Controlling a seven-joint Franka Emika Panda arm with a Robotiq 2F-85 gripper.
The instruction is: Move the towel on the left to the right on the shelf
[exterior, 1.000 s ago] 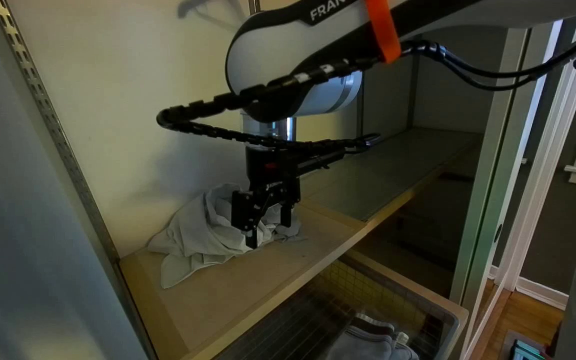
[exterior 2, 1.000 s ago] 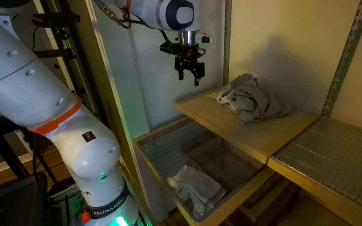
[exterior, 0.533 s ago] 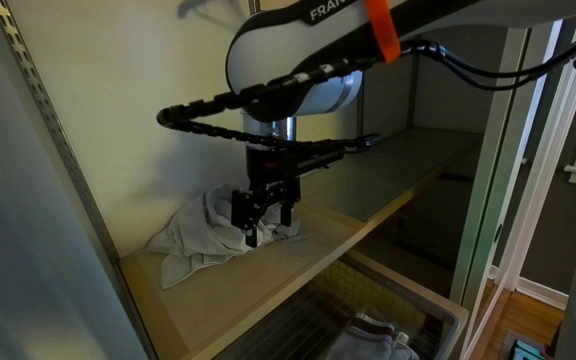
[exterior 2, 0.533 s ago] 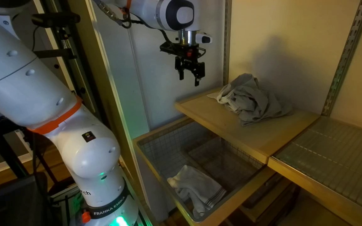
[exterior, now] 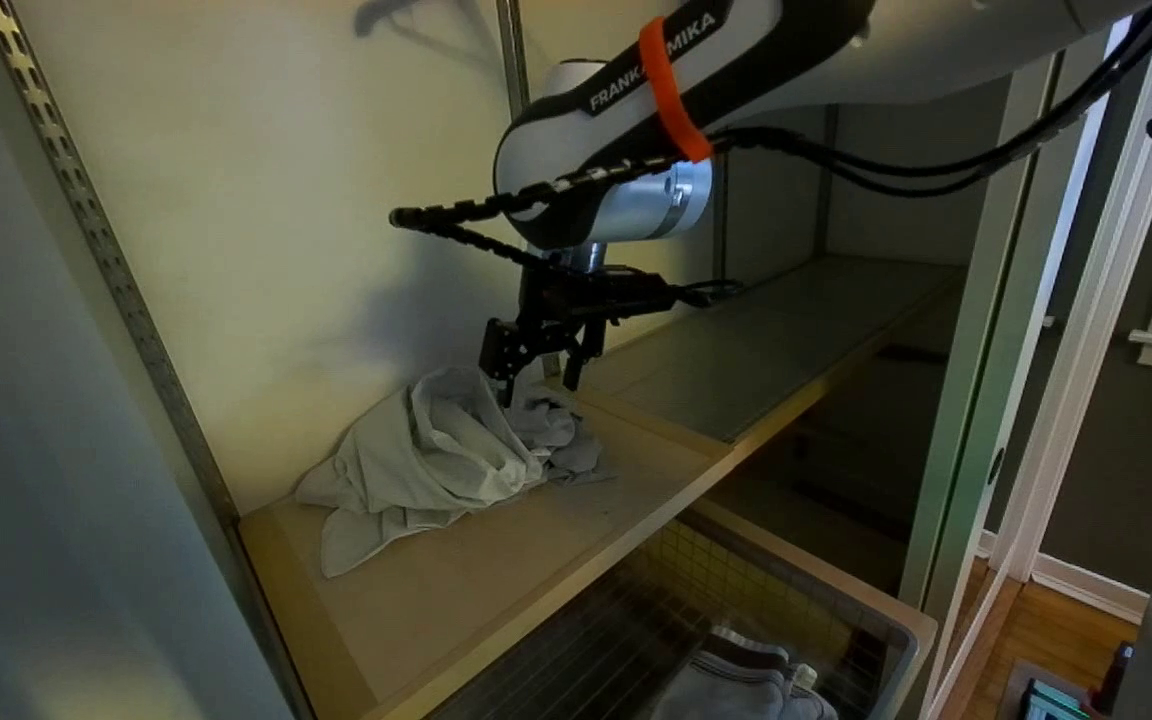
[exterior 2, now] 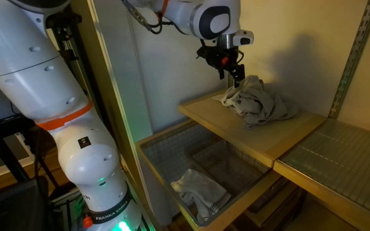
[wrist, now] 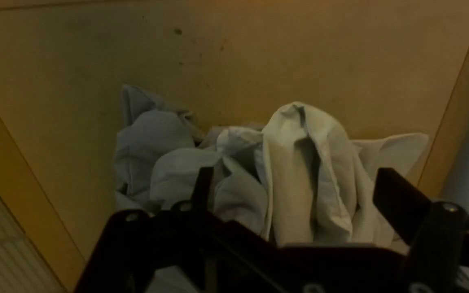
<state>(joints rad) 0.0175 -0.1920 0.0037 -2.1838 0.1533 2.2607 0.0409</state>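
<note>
A crumpled light grey towel lies heaped on the wooden shelf against the back wall; it shows in both exterior views (exterior: 426,450) (exterior 2: 259,106) and in the wrist view (wrist: 238,195). The wooden shelf shows in both exterior views (exterior: 496,590) (exterior 2: 223,120) and the wrist view (wrist: 279,69). My gripper is open and empty, pointing down above the towel, in both exterior views (exterior: 540,390) (exterior 2: 229,82). In the wrist view the gripper's fingers (wrist: 295,173) stand wide apart with towel folds below and between them. Contact with the towel cannot be made out.
A glass-topped shelf section (exterior: 766,330) (exterior 2: 339,154) adjoins the wooden shelf. A pulled-out wire basket (exterior: 841,580) (exterior 2: 169,189) below holds a striped white-grey cloth (exterior: 736,685) (exterior 2: 204,189). Side wall (exterior: 86,450) and back wall (exterior: 266,250) bound the shelf.
My gripper has moved deeper over the shelf toward the back wall, from in front of the towel to above it. It stays open. The towel has not moved.
</note>
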